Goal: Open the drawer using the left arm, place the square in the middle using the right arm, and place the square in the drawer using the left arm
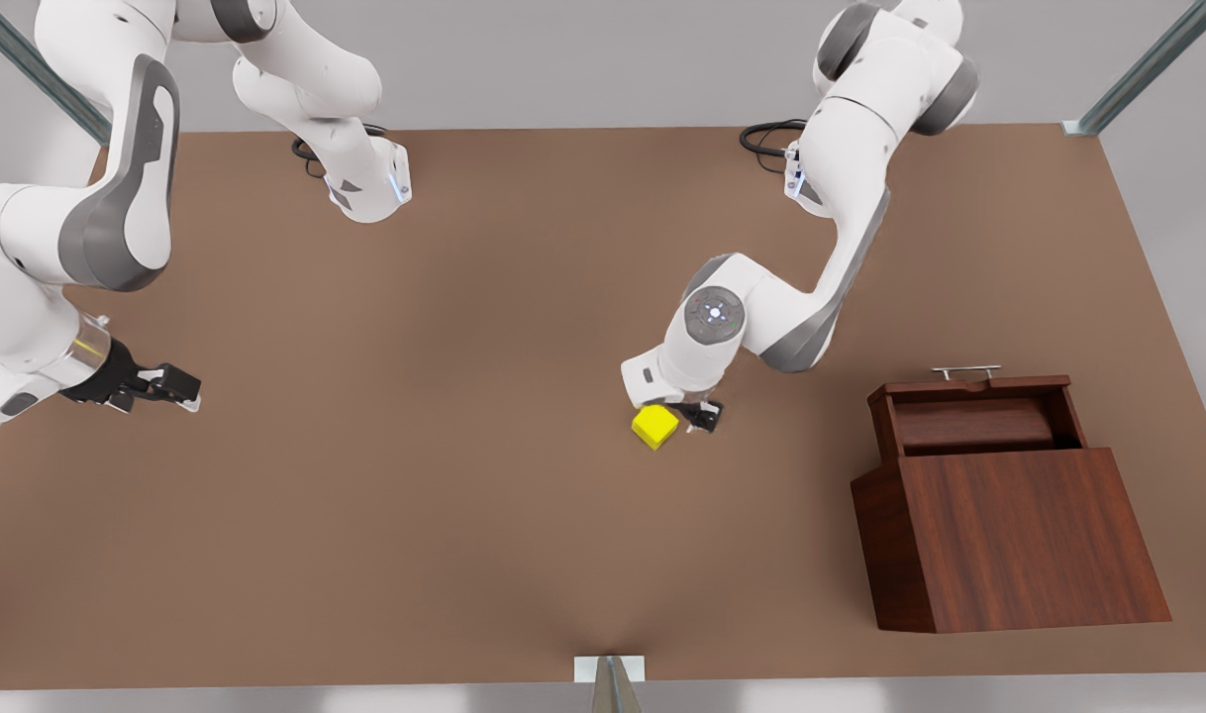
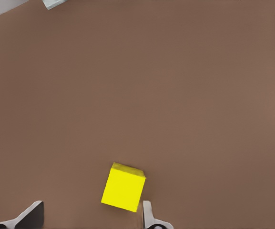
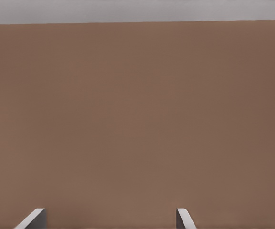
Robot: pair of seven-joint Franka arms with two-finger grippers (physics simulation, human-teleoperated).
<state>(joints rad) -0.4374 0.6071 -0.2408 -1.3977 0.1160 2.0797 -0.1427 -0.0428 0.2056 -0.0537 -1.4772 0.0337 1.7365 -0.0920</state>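
— Two end effectors, one cube: which is nearer?

— By far the left end effector (image 1: 697,411). It hangs low over the middle of the worktop (image 1: 445,495), just beside the square (image 1: 654,426). The right end effector (image 1: 172,388) waits well apart, by the worktop's edge at the front view's left, fingers spread wide over bare surface in its wrist view (image 3: 111,212).

— And the left one's fingers?

— Spread wide too, holding nothing. In the left wrist view the end effector (image 2: 91,206) has the square (image 2: 123,187) just ahead of the tips, off-centre, its corner almost at one finger (image 2: 147,212).

— So not squarely between them?

— No. It lies mostly beyond the tips and close to that one finger. Its faces are also turned a little against the line the fingers close along. I judge the move needs a short advance toward the square, a sideways shift to centre it, and perhaps a small wrist turn.

— Where does it go afterwards?

— The drawer (image 1: 974,421) stands pulled out of the wooden box (image 1: 1019,535), handle (image 1: 966,371) toward the far edge, near the worktop's edge at the front view's right, the left arm's side.
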